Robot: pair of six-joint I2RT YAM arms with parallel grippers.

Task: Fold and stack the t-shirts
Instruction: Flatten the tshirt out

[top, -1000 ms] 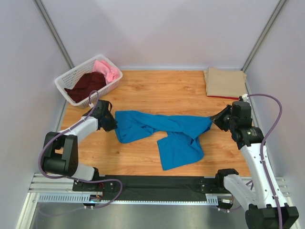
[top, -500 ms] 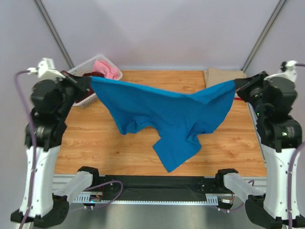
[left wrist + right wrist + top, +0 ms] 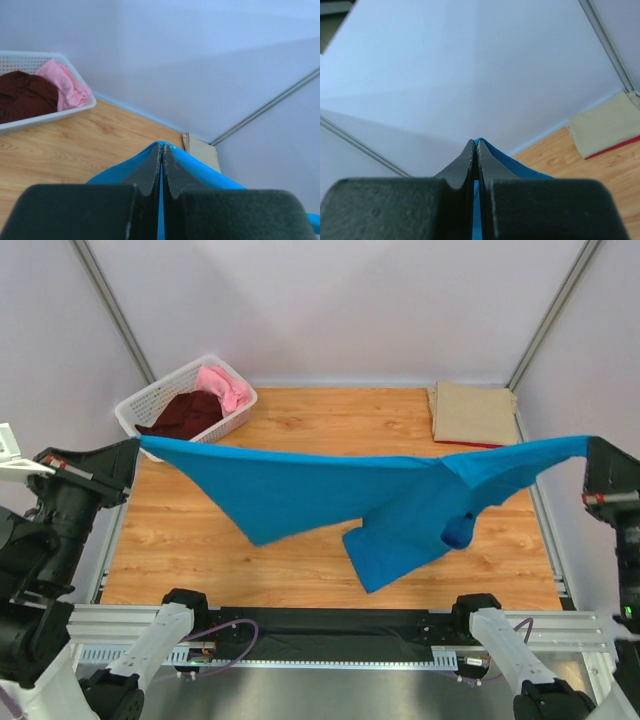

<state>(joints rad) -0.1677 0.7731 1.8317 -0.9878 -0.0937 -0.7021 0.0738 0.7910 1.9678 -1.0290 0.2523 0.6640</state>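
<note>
- left tool (image 3: 136, 444): fingers pressed together, pinching one end of the blue shirt (image 3: 320, 490). In the left wrist view, blue cloth comes out on both sides of the closed tips.
- right tool (image 3: 590, 444): same state, clamped on the opposite end of the blue shirt. The right wrist view shows blue cloth at the closed tips.
- tools are raised and well apart. The left one sits out past the left edge of the counter (image 3: 320, 425), the right one past the right edge.
- blue shirt hangs stretched between them, spanning the counter side to side. Its top edge is close to taut, with a slight dip towards the middle.
- left of centre, the cloth droops as a broad triangular flap.
- right of centre, a bunched part hangs lowest, towards the near edge, with a rolled bit beside it. Can't tell whether that low part touches the counter.
- basket (image 3: 135, 412) sits at the back-left corner of the counter. It holds a maroon shirt (image 3: 180, 416) and a pink shirt (image 3: 226, 388), with the pink one towards the back.
- tan shirt (image 3: 472, 412) lies folded flat at the back-right corner.
- red shirt (image 3: 470, 444) lies under the tan one. Only a thin strip shows, along the tan one's near edge.
</note>
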